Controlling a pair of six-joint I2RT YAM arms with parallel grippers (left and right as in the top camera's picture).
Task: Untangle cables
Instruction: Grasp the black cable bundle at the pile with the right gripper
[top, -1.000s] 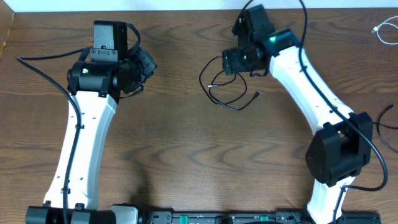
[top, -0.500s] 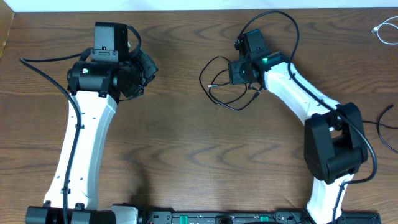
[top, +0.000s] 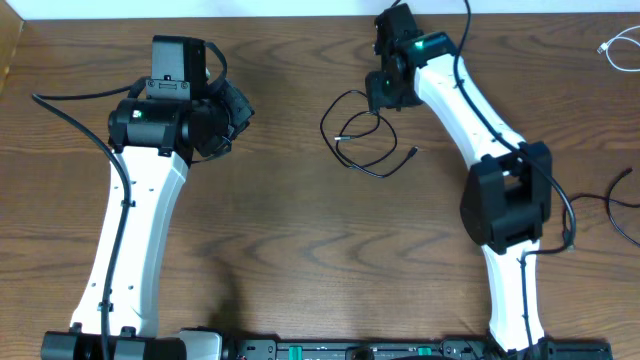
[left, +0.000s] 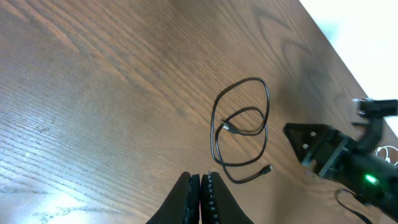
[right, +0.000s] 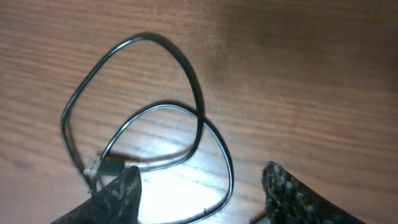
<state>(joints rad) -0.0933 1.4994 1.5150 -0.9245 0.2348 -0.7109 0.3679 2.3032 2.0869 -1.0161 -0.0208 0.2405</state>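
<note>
Black cable (right: 200, 117) lies flat on the wood table (top: 300, 250), centre-back, between the two arms and much nearer the right one. It makes two overlapping loops that cross more than once. One small plug sits inside the loops, the other lies free at the lower right end, pointing away from the coil.

Right gripper (right: 200, 180) hangs over the upper right edge of the coil with its fingers (right: 118, 196) spread apart and nothing pinched. In the right wrist view a crossing point shows between the two tips. The inner plug is just beside one finger; cannot tell if they touch. From overhead, the right wrist head covers the top right part of the loop, so that stretch is hidden there.

Left gripper (left: 200, 194) is clenched, pads pressed together, nothing in it. It is well apart from the coil, out to the left, and aimed toward it. The left wrist view shows the whole coil with the right arm's head beyond.

White cable (top: 606, 46) sits far off at the back right corner of the table, well apart from the black one, not touching it.

Another thin black cord (top: 614, 188) loops in at the right table edge, cut off by the frame. Cannot tell what it belongs to.

Thick black cables run along both arms, one arcing above the right wrist.
</note>
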